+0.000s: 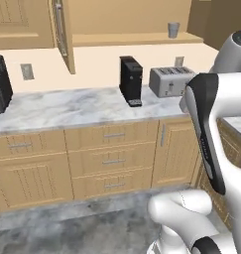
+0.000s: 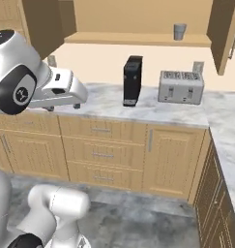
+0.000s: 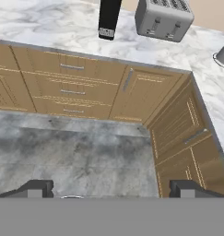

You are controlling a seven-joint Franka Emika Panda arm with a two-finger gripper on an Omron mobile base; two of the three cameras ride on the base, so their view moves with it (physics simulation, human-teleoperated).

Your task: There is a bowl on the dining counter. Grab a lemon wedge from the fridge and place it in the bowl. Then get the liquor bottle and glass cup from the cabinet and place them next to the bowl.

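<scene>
A marble-topped counter runs along the kitchen wall above tan drawers and cupboard doors, then turns a corner and continues down the right side in the right base view. Above it hangs the open wall cabinet, its doors swung outward on either side and its tan shelf exposed. The white robot arm rises at the right of the left base view and at the left of the right base view, held above the grey mottled floor in front of the drawers. On the counter, a silver four-slot toaster stands just beside a tall black coffee machine, the two apart but near; a dark appliance sits at the far left edge of the left base view. The glass cup, a small grey tumbler, stands upright on the cabinet shelf, above the toaster and toward the right end. In the hand view, the gripper points down at the floor with its two dark fingertips spread wide apart and nothing between them.
</scene>
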